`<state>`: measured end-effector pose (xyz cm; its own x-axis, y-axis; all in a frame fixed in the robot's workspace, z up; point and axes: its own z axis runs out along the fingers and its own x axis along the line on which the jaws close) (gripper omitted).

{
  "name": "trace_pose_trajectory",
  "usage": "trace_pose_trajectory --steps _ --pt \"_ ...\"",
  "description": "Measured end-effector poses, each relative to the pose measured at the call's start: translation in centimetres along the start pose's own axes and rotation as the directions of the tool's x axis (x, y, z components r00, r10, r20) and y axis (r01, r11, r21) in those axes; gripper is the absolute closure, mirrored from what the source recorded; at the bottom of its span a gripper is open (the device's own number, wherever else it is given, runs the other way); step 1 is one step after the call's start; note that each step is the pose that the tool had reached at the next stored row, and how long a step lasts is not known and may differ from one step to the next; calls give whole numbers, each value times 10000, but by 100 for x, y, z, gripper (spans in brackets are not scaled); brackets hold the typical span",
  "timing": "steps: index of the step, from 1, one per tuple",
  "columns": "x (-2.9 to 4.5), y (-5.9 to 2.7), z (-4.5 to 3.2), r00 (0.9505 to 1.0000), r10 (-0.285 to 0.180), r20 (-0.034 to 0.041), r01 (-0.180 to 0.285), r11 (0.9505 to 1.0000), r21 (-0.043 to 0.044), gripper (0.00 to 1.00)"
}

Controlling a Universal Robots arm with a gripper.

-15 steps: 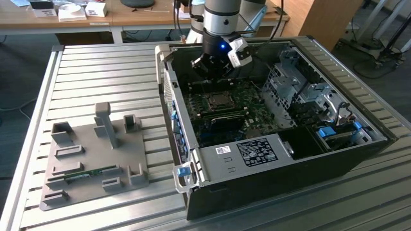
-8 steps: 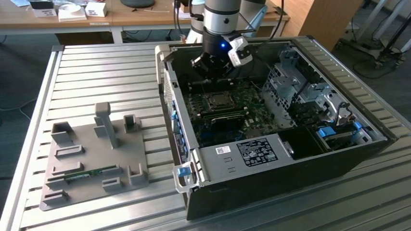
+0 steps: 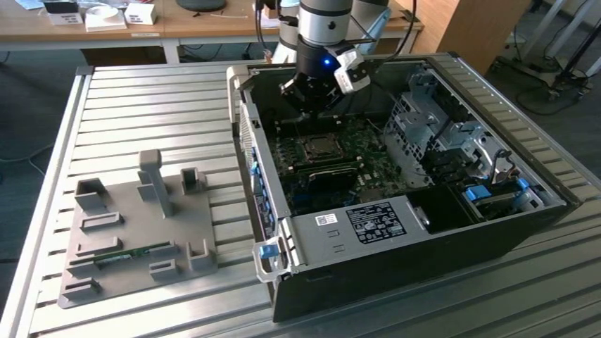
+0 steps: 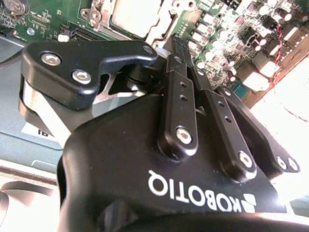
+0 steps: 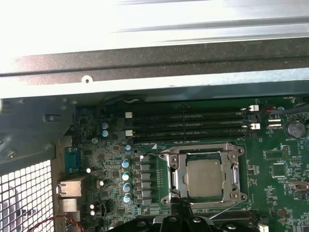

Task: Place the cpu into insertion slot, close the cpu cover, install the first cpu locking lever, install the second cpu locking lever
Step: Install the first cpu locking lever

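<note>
Silver-grey square cpu (image 5: 205, 178) sits under the shut silver frame cpu cover (image 5: 176, 180). Black gripper (image 5: 181, 211), clenched empty, is at the cover's edge. We judge lever-latching is in hand and calls for a steady downward push.

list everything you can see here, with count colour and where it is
slatted metal table: one, silver, under everything
open black computer case: one, black, on the table
green circuit board: one, green, inside the case
square metal-topped cpu: one, silver-grey, on the board
square metal cpu cover: one, silver, lying flat around the cpu
long narrow memory slots: four, black, beside the cpu
flat grey fixture plate: one, grey, at the exterior view's left of the case
green memory stick: one, green, lying on the fixture plate
robot arm: one, grey and black, above the case
gripper: one, black, inside the case over the board, near the cpu
</note>
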<state>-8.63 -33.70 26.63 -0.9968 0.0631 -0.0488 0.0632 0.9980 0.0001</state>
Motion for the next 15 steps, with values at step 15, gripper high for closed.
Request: trace_pose_trajectory --steps 15 --pt "299 -19 -8 10000 0 87 0 10000 -4 90"
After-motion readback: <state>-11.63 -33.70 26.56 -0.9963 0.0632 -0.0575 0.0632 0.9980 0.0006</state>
